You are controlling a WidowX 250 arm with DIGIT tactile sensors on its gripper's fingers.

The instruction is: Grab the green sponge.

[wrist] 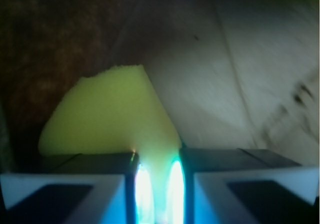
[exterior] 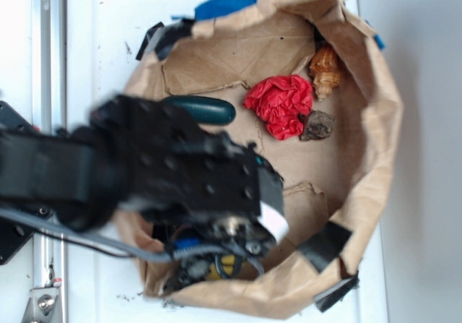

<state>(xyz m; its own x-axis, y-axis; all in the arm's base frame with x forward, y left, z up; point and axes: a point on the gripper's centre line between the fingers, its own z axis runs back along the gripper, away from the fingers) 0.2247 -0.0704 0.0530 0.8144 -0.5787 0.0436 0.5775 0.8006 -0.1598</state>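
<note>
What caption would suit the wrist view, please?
Pincer closed on the yellow sponge inside the paper bag.

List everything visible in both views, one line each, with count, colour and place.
green sponge: one, bright yellow-green, just ahead of the pincer in the wrist view, one corner between the fingers; only a yellow sliver under the arm in the exterior view
paper bag: one, brown, opened wide on the white table, holding the other items
blue tape: two pieces, a strip on the bag's top rim and a small one on the upper right rim
red wad: one, crumpled, upper middle of the bag
dark green oblong: one, left of the red wad
orange-brown ridged object: one, upper right, by the bag wall
dark lump: one, brownish, right of the red wad
pincer: one, fingers nearly closed on the sponge's corner
</note>
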